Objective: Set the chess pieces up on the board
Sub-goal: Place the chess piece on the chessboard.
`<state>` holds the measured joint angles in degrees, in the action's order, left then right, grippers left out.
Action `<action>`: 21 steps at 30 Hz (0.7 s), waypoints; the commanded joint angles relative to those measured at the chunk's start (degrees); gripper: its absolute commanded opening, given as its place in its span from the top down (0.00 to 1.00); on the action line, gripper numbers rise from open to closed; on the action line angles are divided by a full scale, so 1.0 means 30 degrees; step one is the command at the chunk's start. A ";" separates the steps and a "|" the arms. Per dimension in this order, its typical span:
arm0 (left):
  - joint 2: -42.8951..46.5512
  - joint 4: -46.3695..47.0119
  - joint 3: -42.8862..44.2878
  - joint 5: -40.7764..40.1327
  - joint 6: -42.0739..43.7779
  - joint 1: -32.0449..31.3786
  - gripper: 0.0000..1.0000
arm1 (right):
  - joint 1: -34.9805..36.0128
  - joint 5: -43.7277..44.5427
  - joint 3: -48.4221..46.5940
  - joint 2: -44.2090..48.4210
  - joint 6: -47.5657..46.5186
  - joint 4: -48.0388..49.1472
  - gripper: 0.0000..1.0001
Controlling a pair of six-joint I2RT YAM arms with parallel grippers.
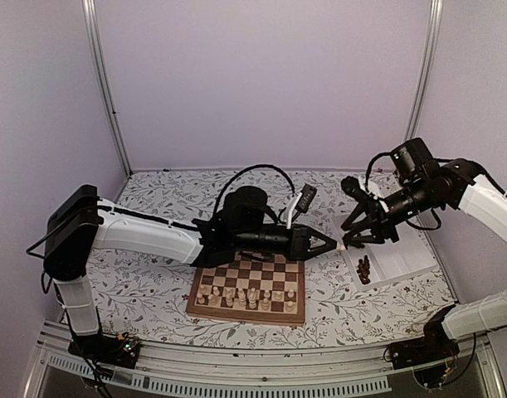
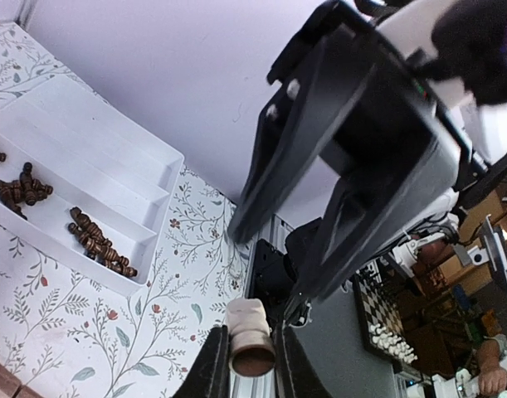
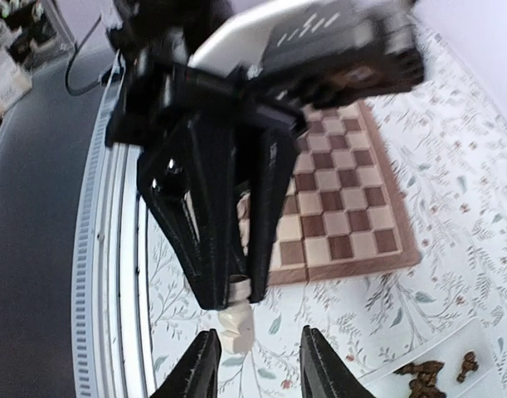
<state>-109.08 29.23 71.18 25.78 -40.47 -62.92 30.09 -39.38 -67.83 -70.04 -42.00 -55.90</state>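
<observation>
Left wrist view: left gripper [image 2: 250, 352] pinches a smooth, carved cream piece [image 2: 248, 322]; right gripper's [image 3: 260, 333] black fingers spread.

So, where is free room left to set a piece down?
The square wooden chessboard is bare on its middle rows, between the pale cream chessmen along its near edge and the left arm. It is crowded beyond its far right corner, where the left tool, holding one cream chessman, faces the open right tool.
</observation>
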 commanded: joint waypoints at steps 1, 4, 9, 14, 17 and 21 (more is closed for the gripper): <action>0.1244 0.4504 -0.1179 -0.2074 -0.1476 0.0430 0.95 | -0.3207 -0.5332 -0.0002 0.1717 0.2012 0.4076 0.62; 0.1377 0.7004 -0.1913 -0.3481 -0.2106 0.0449 0.96 | -0.4058 -0.7943 0.0157 0.1786 0.4072 0.6752 0.61; 0.0578 1.1026 -0.2162 -0.3707 -0.3937 0.0623 0.96 | -0.4133 -1.0452 -0.0219 0.0304 0.5805 0.8110 0.59; -0.0585 1.2603 -0.1438 -0.2931 -0.5435 0.0698 0.96 | -0.4083 -1.1141 0.0146 -0.0017 0.5920 0.8707 0.54; -0.1010 1.2923 -0.1078 -0.2624 -0.5795 0.0676 0.96 | -0.4084 -1.1013 0.0471 0.0018 0.5954 0.8900 0.51; -0.1220 1.2931 -0.0848 -0.2591 -0.5875 0.0651 0.96 | -0.4042 -1.1549 0.1242 0.0179 0.6346 0.9311 0.49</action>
<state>-111.44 64.53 66.74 17.12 -56.47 -61.45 17.87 -71.11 -66.32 -70.46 -24.80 -30.22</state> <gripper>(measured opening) 0.145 0.503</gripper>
